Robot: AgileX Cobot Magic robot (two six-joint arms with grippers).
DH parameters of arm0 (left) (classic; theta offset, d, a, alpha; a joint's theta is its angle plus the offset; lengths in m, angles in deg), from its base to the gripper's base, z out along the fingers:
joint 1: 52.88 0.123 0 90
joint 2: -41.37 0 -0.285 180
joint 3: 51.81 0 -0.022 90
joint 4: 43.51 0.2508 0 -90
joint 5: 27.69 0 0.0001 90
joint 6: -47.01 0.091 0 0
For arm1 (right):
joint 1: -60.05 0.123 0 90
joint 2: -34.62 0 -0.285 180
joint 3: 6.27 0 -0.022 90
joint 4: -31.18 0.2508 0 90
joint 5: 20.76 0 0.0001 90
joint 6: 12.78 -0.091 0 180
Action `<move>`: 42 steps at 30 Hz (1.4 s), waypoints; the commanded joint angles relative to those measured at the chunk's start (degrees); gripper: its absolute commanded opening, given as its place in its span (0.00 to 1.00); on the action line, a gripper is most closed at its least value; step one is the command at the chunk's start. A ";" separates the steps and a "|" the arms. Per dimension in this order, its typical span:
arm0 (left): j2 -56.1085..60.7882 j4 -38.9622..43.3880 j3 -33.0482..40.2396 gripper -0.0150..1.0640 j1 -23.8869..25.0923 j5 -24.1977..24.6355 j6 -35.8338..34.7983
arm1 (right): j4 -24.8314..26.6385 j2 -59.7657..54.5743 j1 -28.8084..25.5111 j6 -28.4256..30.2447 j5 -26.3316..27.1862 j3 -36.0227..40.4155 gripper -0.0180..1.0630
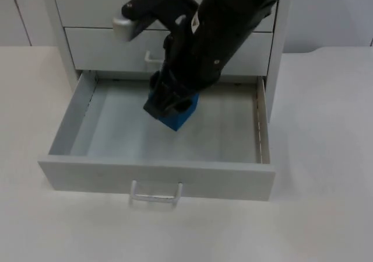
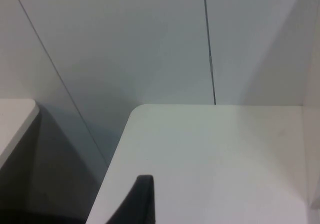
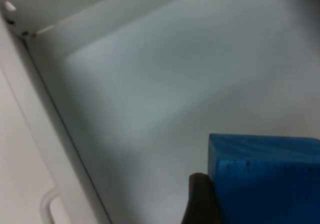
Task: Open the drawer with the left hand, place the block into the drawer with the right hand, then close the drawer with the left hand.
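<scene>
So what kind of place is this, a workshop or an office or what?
Probably a lab or test bench rather than a lived-in office: a bare white table, a plain grey partition wall, and a small white drawer cabinet whose open bottom drawer has the right tool holding a blue block over it.

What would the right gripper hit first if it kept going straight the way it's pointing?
Probably the drawer floor: the right gripper points down into it, shut on the blue block, whose lower corner would likely touch first.

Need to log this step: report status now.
Right gripper shut on blue block, over the open drawer. Left gripper waits above bare table. Block not yet released. Nothing in the way.
</scene>
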 commanded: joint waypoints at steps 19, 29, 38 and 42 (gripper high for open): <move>-0.27 0.16 0.10 0.99 -0.36 0.38 0.57 | -1.72 -6.42 -0.71 -4.00 5.81 -0.26 0.01; -0.27 0.16 0.10 0.99 -0.36 0.38 0.57 | -3.64 -6.42 -2.49 -8.51 5.33 -0.26 0.03; -0.27 0.16 0.10 0.99 -0.36 0.37 0.99 | -3.52 -6.42 -2.49 -8.30 5.60 -0.26 0.58; -0.27 0.16 0.10 0.99 -0.36 0.37 0.99 | -1.63 -6.42 -2.39 -4.53 4.18 -0.26 0.92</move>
